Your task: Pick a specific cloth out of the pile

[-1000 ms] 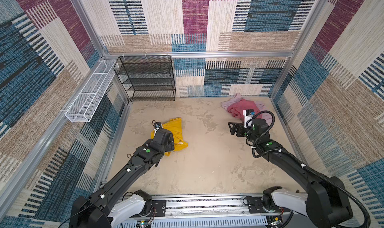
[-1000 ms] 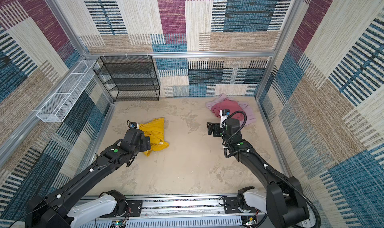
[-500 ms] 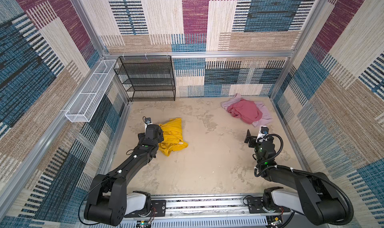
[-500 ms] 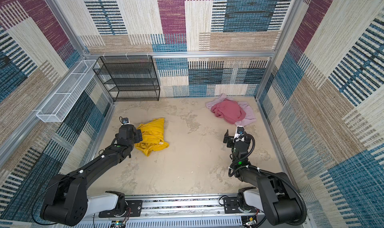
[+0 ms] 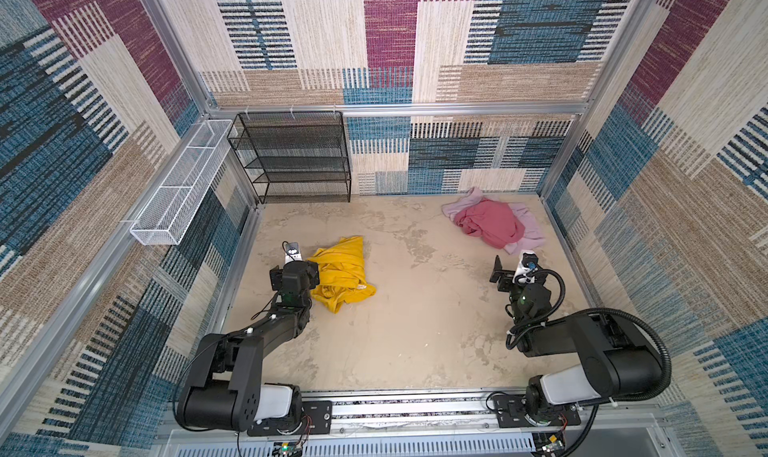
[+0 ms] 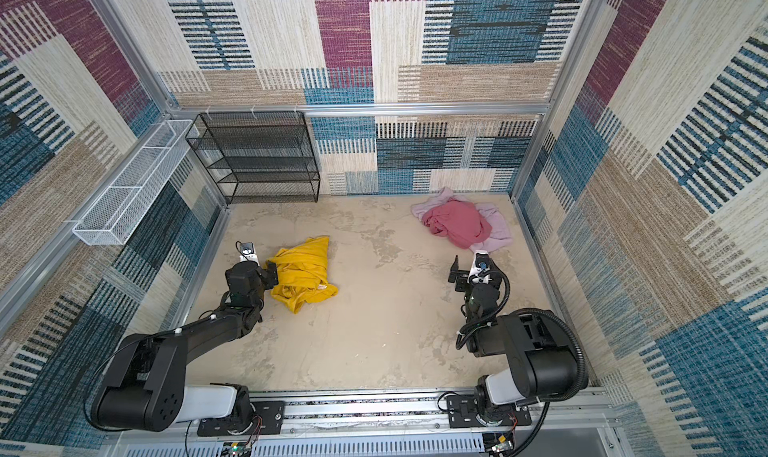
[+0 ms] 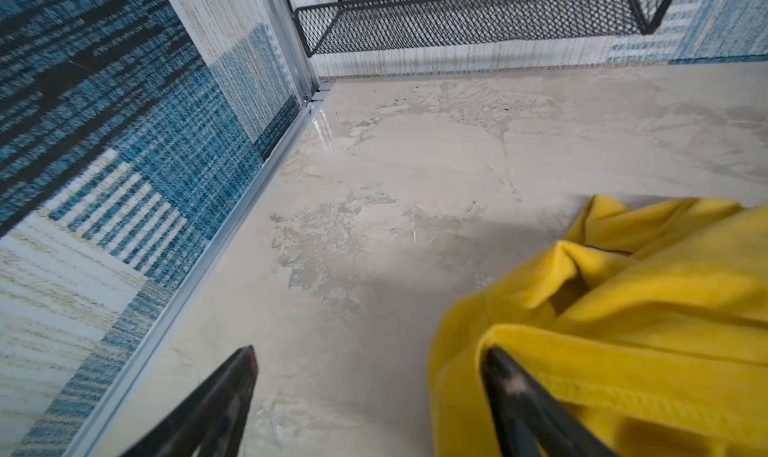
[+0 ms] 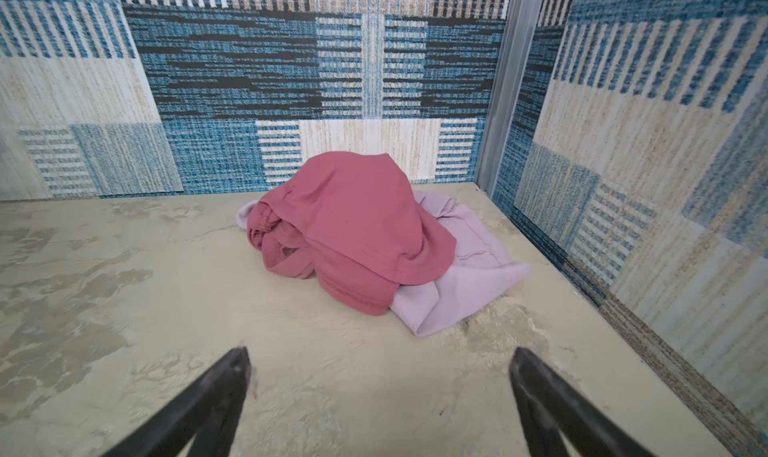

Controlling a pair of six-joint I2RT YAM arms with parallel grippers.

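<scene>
Left pincer (image 7: 370, 353): fingers apart, nothing held; one finger overlaps the hem of the yellow cloth (image 5: 343, 274).
Yellow cloth: crumpled on the worktop (image 5: 415, 330), left side, well apart from the pile (image 6: 461, 226).
Pile: rose cloth (image 8: 353, 226) lying over lilac cloth (image 8: 465, 284), far right corner.
Right pincer (image 8: 380, 353): fingers apart, nothing held, facing the pile, short of it.

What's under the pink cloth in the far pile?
A lilac cloth lies under the pink cloth, showing on the side toward the right wall and peeking out at the far end. Whether anything else lies beneath is covered.
</scene>
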